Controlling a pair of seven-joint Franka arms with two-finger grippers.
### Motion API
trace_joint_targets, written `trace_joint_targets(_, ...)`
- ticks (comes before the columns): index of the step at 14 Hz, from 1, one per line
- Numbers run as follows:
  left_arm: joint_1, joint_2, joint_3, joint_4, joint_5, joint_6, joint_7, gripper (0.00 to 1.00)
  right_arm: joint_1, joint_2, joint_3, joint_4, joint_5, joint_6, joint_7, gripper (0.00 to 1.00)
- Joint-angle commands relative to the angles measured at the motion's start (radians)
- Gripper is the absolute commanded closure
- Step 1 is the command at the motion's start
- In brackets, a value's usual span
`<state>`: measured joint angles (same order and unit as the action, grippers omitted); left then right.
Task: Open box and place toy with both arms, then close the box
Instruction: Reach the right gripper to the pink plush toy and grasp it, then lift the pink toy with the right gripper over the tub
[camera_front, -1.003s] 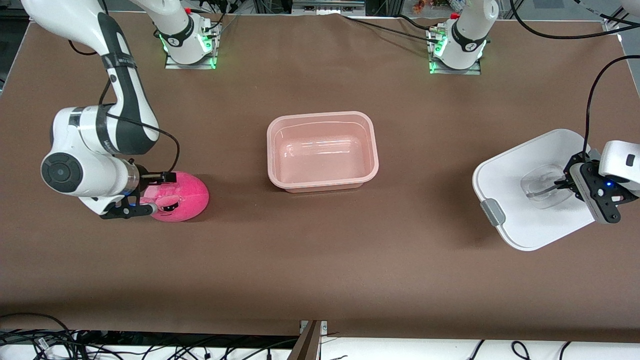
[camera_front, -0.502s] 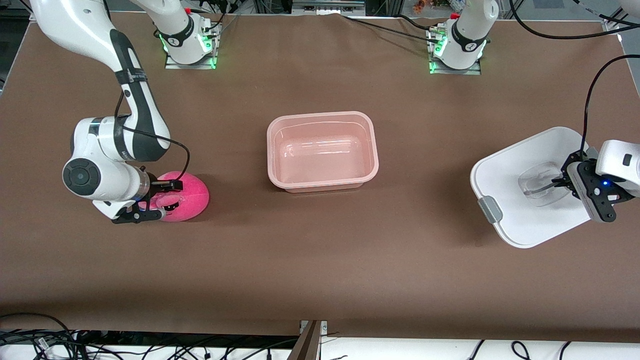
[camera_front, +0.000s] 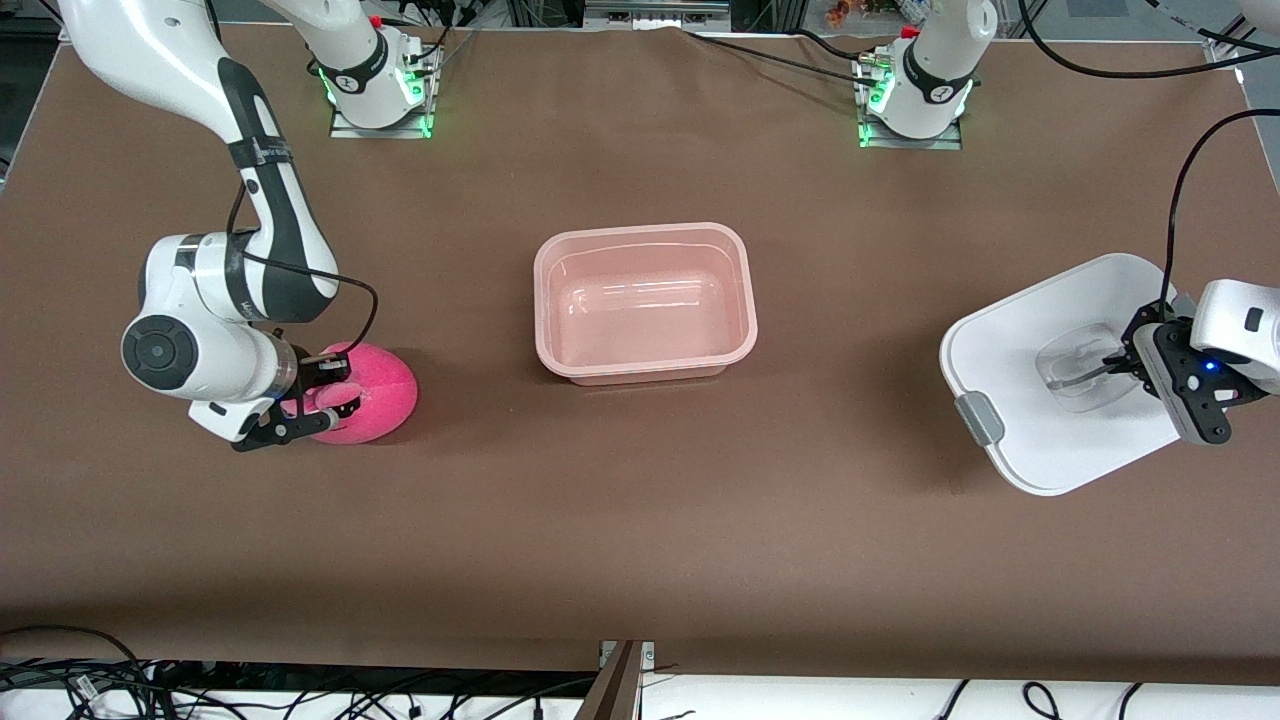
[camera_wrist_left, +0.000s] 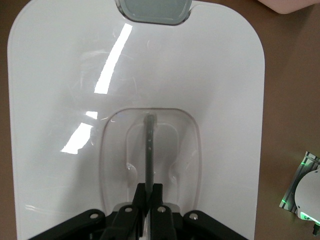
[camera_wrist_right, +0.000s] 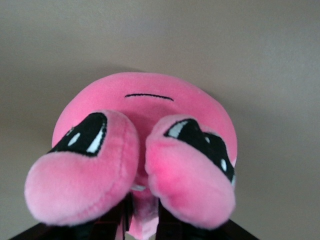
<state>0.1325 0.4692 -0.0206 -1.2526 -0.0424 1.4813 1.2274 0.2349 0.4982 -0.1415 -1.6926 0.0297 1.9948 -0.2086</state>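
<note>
Right gripper pinching the toy on the table, left gripper clamped on the lid handle, open box mid-table between them.

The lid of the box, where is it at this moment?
In the front view, the lid lies off the box, at the left arm's end of the table, where the left gripper grips its clear handle.

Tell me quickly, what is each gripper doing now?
Left gripper: shut on the lid handle.
Right gripper: shut on the toy.
</note>
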Motion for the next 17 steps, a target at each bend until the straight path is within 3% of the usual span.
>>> trace_joint_targets(1, 0.007, -0.001, -0.008, 0.015, 0.016, -0.019, 0.017, 1.00, 0.007, -0.049, 0.010, 0.005, 0.006, -0.014, -0.057, 1.00)
trace_joint_targets(8, 0.007, -0.003, -0.007, 0.015, 0.015, -0.019, 0.017, 1.00, 0.040, -0.052, 0.114, 0.301, 0.010, -0.373, -0.521, 1.00)
trace_joint_targets(13, 0.007, -0.003, -0.007, 0.015, 0.016, -0.019, 0.018, 1.00, 0.066, -0.052, 0.325, 0.355, -0.019, -0.410, -0.641, 1.00)
trace_joint_targets(17, 0.006, -0.001, -0.008, 0.015, 0.015, -0.019, 0.017, 1.00, 0.228, -0.049, 0.347, 0.396, -0.037, -0.403, -0.637, 1.00)
